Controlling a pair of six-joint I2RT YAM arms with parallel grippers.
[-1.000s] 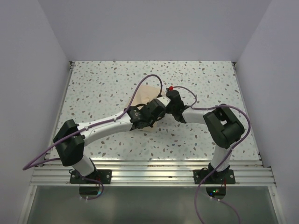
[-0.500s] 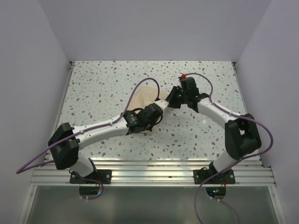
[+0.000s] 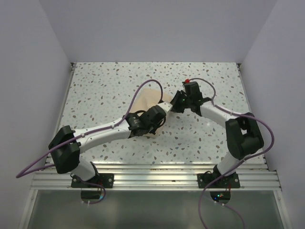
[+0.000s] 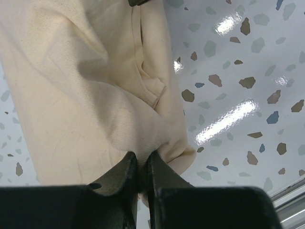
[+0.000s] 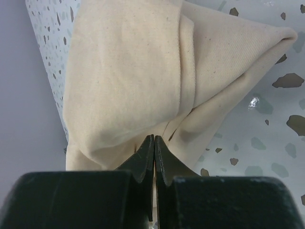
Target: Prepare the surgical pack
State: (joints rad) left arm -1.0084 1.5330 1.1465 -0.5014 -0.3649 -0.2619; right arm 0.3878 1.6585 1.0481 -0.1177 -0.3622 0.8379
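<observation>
The surgical pack point(image 3: 148, 98) is a tan cloth bundle lying mid-table, folded over so nothing inside it shows. My left gripper point(image 3: 161, 109) is at the bundle's near right corner, shut on a pinched fold of the tan cloth point(image 4: 95, 86). The fold bulges out between the tips of that gripper point(image 4: 142, 164). My right gripper point(image 3: 174, 106) comes in from the right with its jaws pressed flat together. In the right wrist view the shut gripper point(image 5: 154, 140) has its tips against a crease of the folded cloth point(image 5: 133, 71), and no cloth shows between them.
The speckled white table point(image 3: 105, 86) has walls at the back and on both sides. An aluminium rail point(image 3: 152, 174) runs along the near edge at the arm bases. Purple cables point(image 3: 147, 88) loop over both arms above the bundle.
My right arm has unfolded: its wrist swung out to the right and back, and is still moving near the bundle's back right corner. The left arm stayed nearly in place, still gripping the cloth.
</observation>
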